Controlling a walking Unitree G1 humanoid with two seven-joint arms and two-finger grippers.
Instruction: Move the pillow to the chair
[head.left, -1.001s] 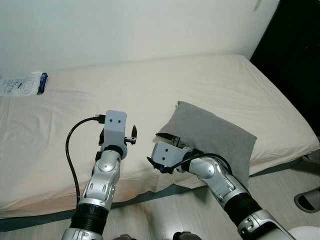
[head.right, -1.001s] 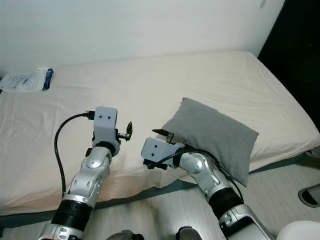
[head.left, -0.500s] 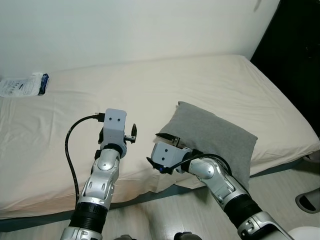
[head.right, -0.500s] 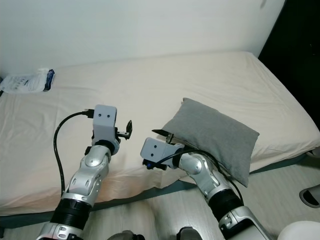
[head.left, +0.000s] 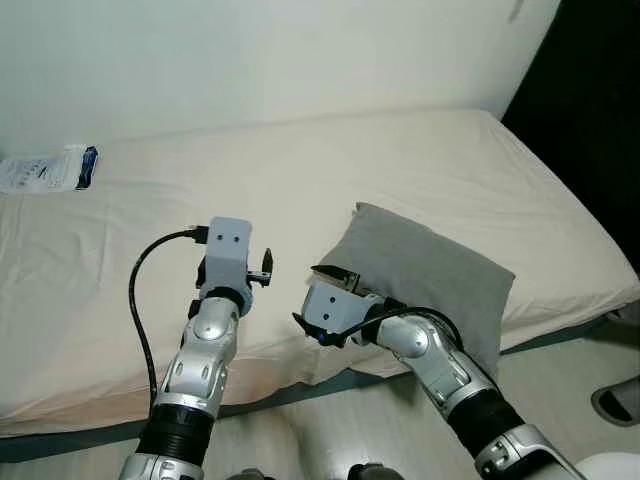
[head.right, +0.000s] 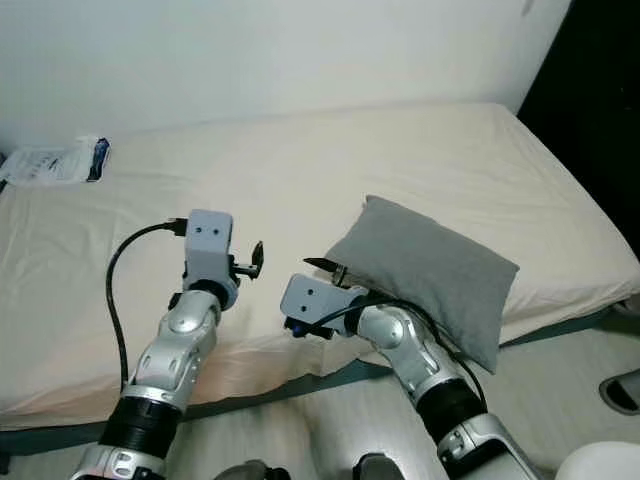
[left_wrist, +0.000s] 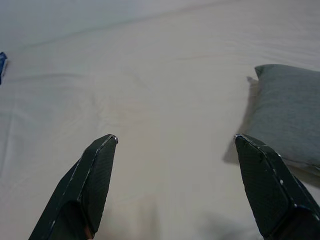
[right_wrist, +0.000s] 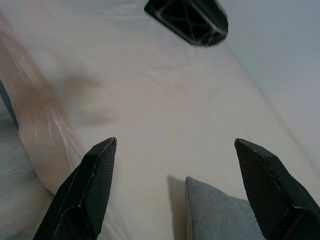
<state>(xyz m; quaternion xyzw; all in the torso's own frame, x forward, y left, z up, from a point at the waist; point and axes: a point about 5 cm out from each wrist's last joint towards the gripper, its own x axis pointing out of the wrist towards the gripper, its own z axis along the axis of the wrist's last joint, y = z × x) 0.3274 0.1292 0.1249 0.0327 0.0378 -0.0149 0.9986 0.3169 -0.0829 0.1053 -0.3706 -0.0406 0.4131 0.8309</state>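
— Where's the pillow (head.left: 425, 275) lying?

— On the bed (head.left: 300, 180), near its front edge, around four o'clock from the middle.

— And the grippers?

— The right gripper (right_wrist: 175, 190) is hovering at the pillow's nine o'clock corner, fingers spread wide. The left gripper (left_wrist: 175, 187) is hanging further out at nine o'clock, also spread. A packet (head.left: 45, 170) is sitting at ten o'clock.

A wide bed (head.left: 330, 170) with a cream sheet fills mid-frame below a plain white wall (head.left: 250, 55). Pale wood floor (head.left: 560, 380) runs along the bottom; a dark opening (head.left: 590, 110) sits upper right.
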